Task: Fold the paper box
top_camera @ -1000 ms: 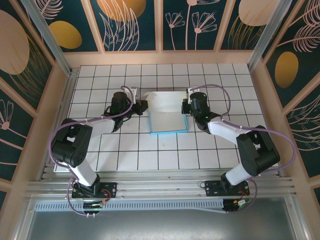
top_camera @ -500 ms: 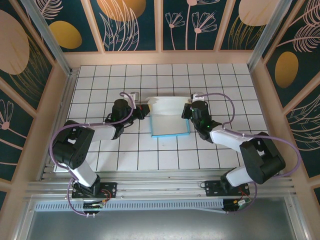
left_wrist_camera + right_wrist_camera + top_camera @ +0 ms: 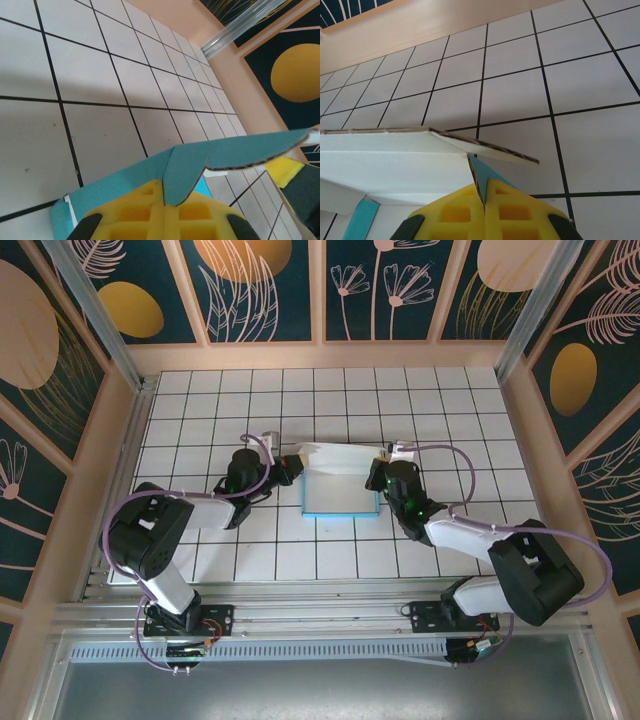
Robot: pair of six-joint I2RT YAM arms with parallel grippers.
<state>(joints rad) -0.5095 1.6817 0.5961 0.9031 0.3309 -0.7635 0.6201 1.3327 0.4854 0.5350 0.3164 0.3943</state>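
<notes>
Tabletop (image 3: 200, 400): white square tiles with black grid lines, with a peach-coloured rim on the far, left and right sides.
Lying on it: the paper box (image 3: 338, 488), a thin cardboard sheet directly between the left jaws and the right jaws.
Box, flat part: pale whitish face up, on the tiles nearer the arm bases than either jaws. A turquoise edge shows along its near side and on the side by the right jaws.
Box, far flap: raised off the tiles, reaching from the left jaws to the right jaws, one end pinched in each.
</notes>
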